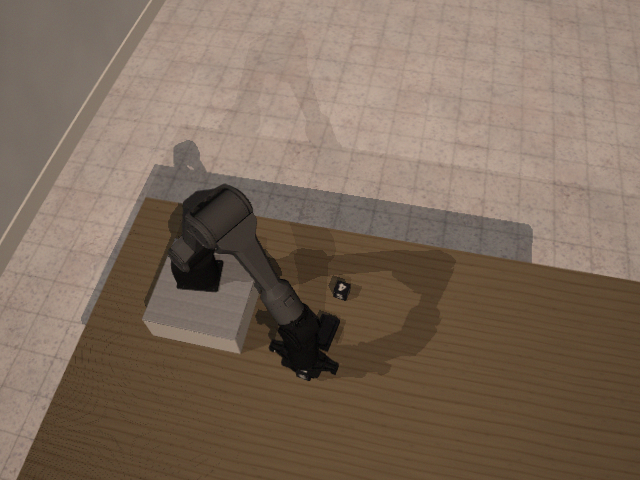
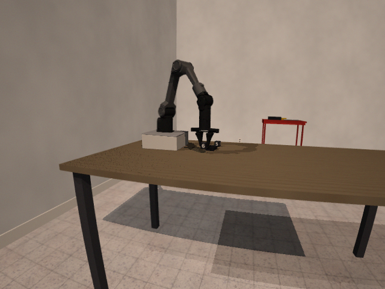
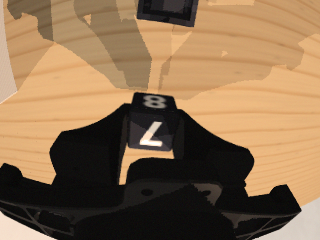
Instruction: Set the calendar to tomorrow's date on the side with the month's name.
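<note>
My gripper (image 1: 303,373) (image 2: 203,143) (image 3: 151,117) points down and is shut on a black cube (image 2: 203,146) (image 3: 151,136). The wrist view shows a white 7 and an 8 on this cube; the exterior view shows a 6, upright. The cube is low, close to the table top; whether it touches is not clear. The black tray (image 1: 328,333) (image 2: 212,148) (image 3: 166,21) lies on the table beside the gripper, apart from the held cube in the wrist view. A second black cube (image 1: 341,290) (image 2: 217,143) stands on the table beyond the tray, with a 5 facing the exterior camera. No month name is legible.
The arm's pale base block (image 1: 196,320) (image 2: 161,141) stands on the wooden table (image 1: 439,403) (image 2: 248,168), to the left of the gripper in the top and exterior views. The table's back edge runs behind the second cube. A red side table (image 2: 284,121) stands far off by the wall.
</note>
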Available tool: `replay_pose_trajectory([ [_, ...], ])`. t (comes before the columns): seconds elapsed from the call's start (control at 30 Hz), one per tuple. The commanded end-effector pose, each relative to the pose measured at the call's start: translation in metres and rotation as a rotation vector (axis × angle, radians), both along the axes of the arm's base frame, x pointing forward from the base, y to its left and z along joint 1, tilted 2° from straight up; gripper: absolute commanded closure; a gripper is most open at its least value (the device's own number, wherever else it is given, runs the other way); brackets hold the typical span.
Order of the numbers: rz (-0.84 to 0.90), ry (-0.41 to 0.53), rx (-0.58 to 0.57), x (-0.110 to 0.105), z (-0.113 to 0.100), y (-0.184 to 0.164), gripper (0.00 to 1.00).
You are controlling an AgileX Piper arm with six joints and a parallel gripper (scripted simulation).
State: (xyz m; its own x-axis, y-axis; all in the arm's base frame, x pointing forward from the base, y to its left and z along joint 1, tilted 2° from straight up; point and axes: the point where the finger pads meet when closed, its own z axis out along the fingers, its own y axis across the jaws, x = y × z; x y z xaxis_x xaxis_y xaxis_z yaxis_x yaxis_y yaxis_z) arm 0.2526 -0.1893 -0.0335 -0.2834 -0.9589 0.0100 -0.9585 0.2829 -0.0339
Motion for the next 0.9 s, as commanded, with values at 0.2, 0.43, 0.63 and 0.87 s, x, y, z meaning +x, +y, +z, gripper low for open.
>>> replay_pose_trajectory([
  [0.2, -0.001, 0.0, 0.001, 0.001, -0.019, -0.001, 0.62],
  [0.43, -0.001, -0.002, 0.0, 0.001, -0.022, -0.001, 0.62],
  [0.63, -0.001, -0.002, 0.0, 0.001, -0.022, -0.001, 0.62],
  [0.87, -0.001, -0.002, 0.0, 0.001, -0.022, -0.001, 0.62],
])
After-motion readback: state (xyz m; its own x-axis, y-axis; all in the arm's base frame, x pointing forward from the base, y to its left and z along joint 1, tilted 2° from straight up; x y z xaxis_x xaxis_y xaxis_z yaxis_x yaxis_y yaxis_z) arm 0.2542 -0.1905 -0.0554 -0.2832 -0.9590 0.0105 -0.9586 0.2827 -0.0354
